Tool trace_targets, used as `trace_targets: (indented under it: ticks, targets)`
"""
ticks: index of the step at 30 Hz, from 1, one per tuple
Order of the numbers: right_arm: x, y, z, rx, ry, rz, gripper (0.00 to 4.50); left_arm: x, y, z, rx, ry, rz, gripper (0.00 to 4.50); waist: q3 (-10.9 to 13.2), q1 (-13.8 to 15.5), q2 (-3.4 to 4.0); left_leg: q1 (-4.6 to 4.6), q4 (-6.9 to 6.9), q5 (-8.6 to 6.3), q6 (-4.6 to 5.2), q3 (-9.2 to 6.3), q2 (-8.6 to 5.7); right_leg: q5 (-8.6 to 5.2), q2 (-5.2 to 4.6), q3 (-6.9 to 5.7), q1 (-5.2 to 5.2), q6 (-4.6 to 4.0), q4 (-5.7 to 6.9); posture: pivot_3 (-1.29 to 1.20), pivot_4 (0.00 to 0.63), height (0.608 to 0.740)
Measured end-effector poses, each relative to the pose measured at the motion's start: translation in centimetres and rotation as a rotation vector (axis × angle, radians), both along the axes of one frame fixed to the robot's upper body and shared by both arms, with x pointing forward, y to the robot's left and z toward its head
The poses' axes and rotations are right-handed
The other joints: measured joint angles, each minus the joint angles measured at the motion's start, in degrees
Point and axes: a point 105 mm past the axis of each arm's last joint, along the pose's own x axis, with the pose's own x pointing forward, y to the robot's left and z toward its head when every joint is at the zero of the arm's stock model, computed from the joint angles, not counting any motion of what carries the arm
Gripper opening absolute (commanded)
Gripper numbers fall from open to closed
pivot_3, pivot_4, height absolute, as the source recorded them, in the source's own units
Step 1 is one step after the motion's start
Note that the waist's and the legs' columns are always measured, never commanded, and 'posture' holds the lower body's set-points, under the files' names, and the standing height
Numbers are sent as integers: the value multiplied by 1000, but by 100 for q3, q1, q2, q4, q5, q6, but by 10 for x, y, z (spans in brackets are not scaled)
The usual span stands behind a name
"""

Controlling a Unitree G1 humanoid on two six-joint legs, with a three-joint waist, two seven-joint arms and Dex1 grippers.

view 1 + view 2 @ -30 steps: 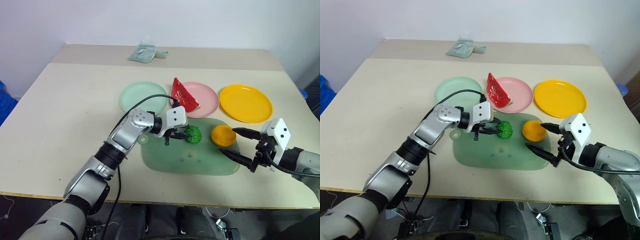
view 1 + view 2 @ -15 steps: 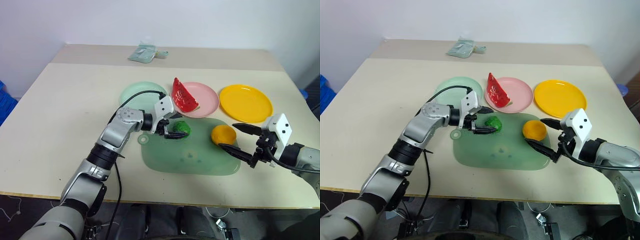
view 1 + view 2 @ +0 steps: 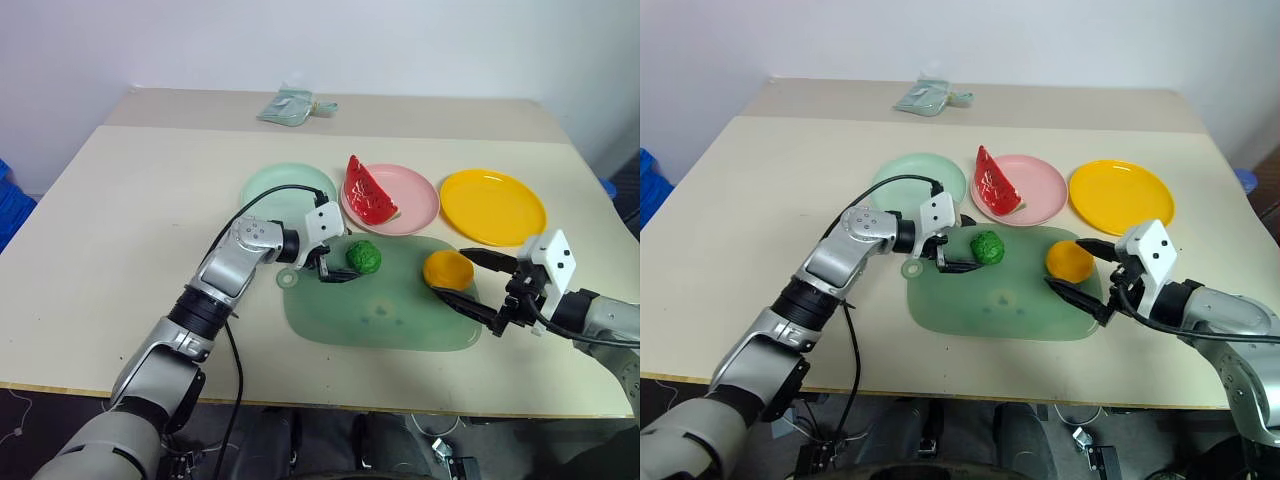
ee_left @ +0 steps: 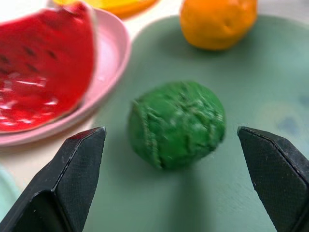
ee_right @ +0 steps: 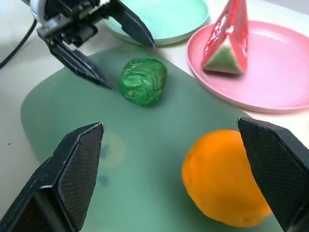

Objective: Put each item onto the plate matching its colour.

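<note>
The bumpy dark-green ball rests on the translucent green mat. My left gripper is open, and the ball lies loose just off its fingertips. The round orange fruit sits at the mat's right end, with my open right gripper straddling it without closing. On the pink plate stands the red watermelon wedge. The mint green plate and the yellow plate are bare.
A folded pale green packet lies at the far side of the beige table. The three plates stand in a row just behind the mat. A blue object shows past the table's left edge.
My left gripper has opened, let go of the green ball and drawn back to the left. The ball now sits further left on the mat. The right arm has stayed put.
</note>
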Motion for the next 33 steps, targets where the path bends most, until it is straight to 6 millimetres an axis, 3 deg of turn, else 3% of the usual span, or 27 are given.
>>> trace_targets:
  ticks: [2,8,14,18,20,23,26,29,31,33]
  targets:
    - [0,0,0,1,0,-2,4500,-1,-1,-1,0,11,-10,4470,0,-3,0,0,0,-1,2,0,0,0,0,0,0,0,0,0,150,740]
    - [-1,2,0,7,-5,1,4500,1,-4,-8,-1,22,1,1965,0,5,0,0,2,-4,7,0,0,0,0,0,0,0,0,0,150,740]
    - [-1,3,1,9,-6,2,4500,5,1,-3,-43,27,45,1965,0,-4,0,0,2,-4,7,0,1,0,-1,1,-1,0,2,0,150,740]
    - [-2,5,2,6,-14,10,4500,15,24,27,-198,35,183,1965,0,-19,0,0,2,-4,7,-1,4,0,-1,1,-4,0,6,0,150,740]
    - [-2,6,5,7,-21,11,4500,29,54,47,-241,-34,347,1965,0,-52,0,1,1,-4,6,-1,5,0,-1,2,-5,0,7,0,150,740]
    - [2,7,11,11,-45,9,4500,52,113,61,-258,-93,678,1965,0,-104,0,2,1,-4,6,-1,4,0,-1,1,-6,0,11,0,150,740]
    - [7,13,17,14,-73,25,4500,68,141,45,-246,-55,915,1965,-1,-32,-1,2,6,-4,6,-3,-4,1,-5,0,-3,1,16,0,150,740]
    - [12,19,15,17,-68,45,4500,75,143,16,-200,19,999,1965,1,31,-4,-1,9,9,-17,-3,-9,0,-6,-1,-4,1,18,0,150,740]
    - [13,19,12,20,-56,46,4500,76,138,9,-187,35,1004,2816,2,23,-6,-4,9,9,-16,-3,-10,1,-8,0,-6,2,18,0,150,740]
    - [16,18,12,17,-58,35,4500,86,125,16,-219,27,975,3559,2,8,-6,-2,9,10,-19,-1,-9,1,-8,0,-8,2,20,0,150,740]
